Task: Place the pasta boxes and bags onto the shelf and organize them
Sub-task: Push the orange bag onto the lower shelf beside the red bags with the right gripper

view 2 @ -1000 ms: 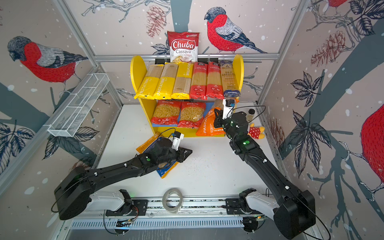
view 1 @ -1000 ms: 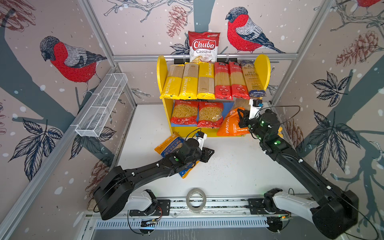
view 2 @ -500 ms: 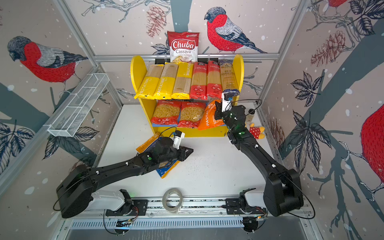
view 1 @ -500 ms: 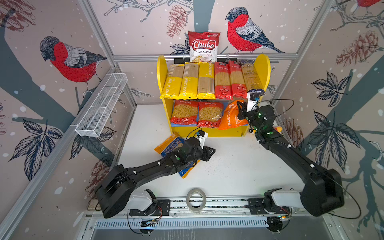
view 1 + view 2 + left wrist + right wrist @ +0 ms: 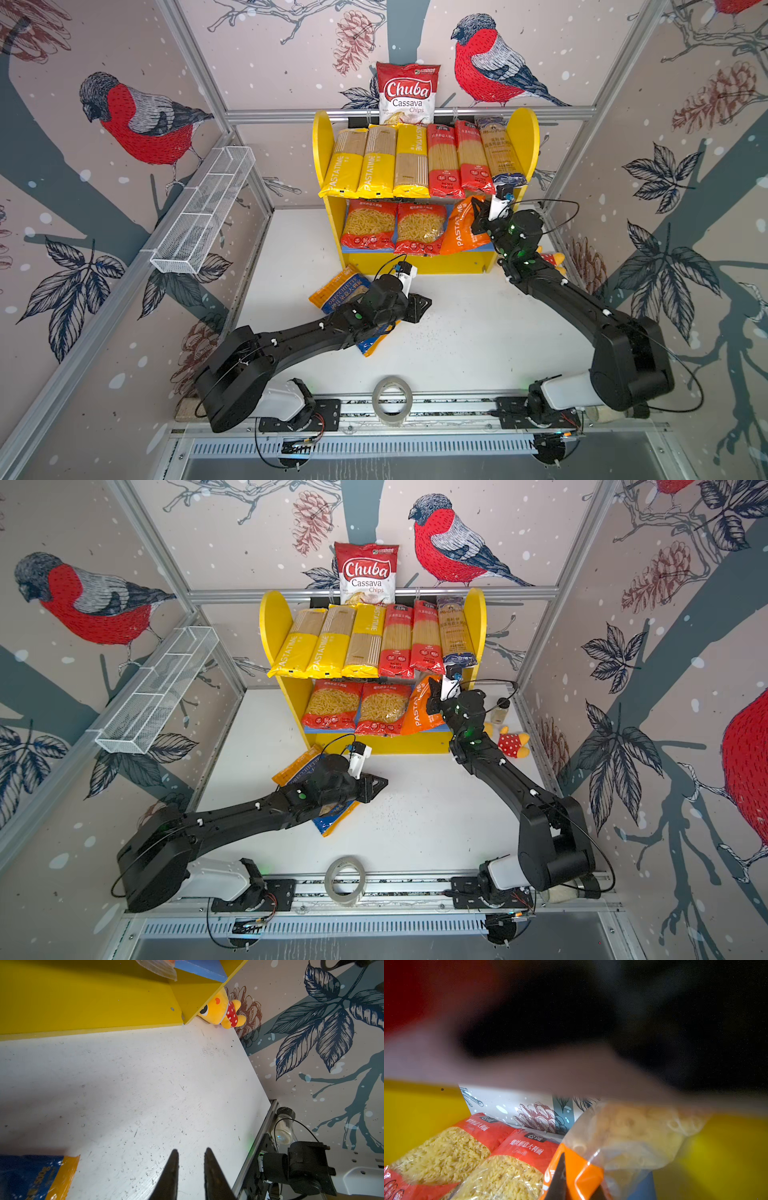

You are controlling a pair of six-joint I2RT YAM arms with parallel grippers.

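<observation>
Bullfinch-and-pinecone wallpaper rings the white table (image 5: 457,332), with the shelf (image 5: 322,137) standing at the middle of its back edge. From my remote station, I see the right gripper (image 5: 478,216) pinched tight on an orange edge of the orange PASTATIME bag (image 5: 459,232). The bag sits tilted at the right end of the lower tier, over the blue board and touching the nearer of the red short-pasta bags (image 5: 419,228). In the right wrist view the dark fingers (image 5: 558,1178) press the film from both sides. I cannot tell whether the bag's weight is on the board.

On the upper tier, three yellow PASTATIME packs (image 5: 374,166), two red spaghetti packs (image 5: 444,166) and the navy-gold pack (image 5: 500,153) lie side by side.

The left gripper (image 5: 191,1153) is over bare table near the middle. Its jaws are narrow, with a slim gap between them and nothing in it. The left arm crosses above the blue-orange bag (image 5: 338,289), which lies flat on the table in front of the shelf's left end.

The Chuba chips bag (image 5: 407,93) stands behind the shelf against the back wall. A wire basket (image 5: 203,216) hangs on the left wall, and a tape roll (image 5: 392,399) rests on the rail at the front edge. A plush toy (image 5: 511,744) lies just beside the shelf, by the right edge.
</observation>
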